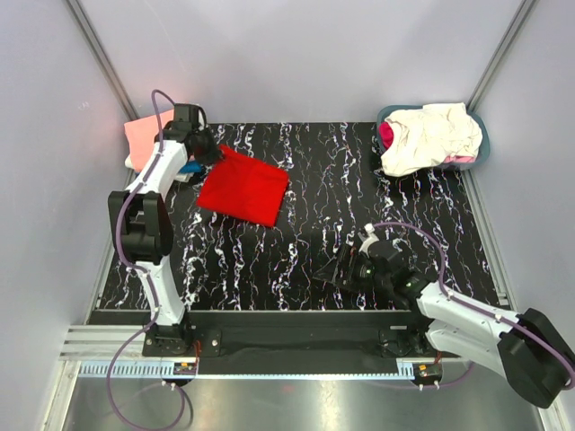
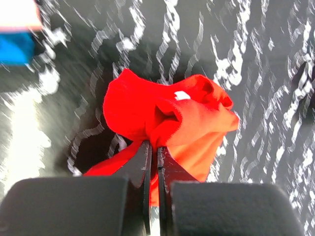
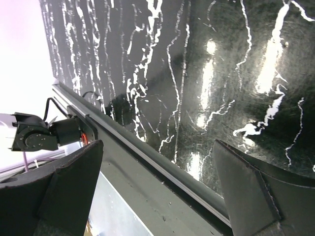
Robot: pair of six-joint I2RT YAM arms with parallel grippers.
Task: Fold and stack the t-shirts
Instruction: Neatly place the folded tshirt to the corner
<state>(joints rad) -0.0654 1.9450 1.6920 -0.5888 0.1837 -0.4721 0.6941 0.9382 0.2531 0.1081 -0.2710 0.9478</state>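
Black worktop [image 1: 359,206] fills the middle, streaked with white marbling, glossy, and there's bright glare bouncing off it in the right wrist view. Pale lilac-grey walls [image 1: 296,54] close in behind and on both sides, with slanting aluminium posts [image 1: 99,56] at the back corners. Along the near edge runs a pale metal rail [image 1: 296,371], with a brushed steel surface [image 1: 296,406] below it.

Robotics lab cell, plain pale walls [image 1: 296,54], aluminium frame rails [image 1: 99,54], black marbled table [image 1: 305,251]
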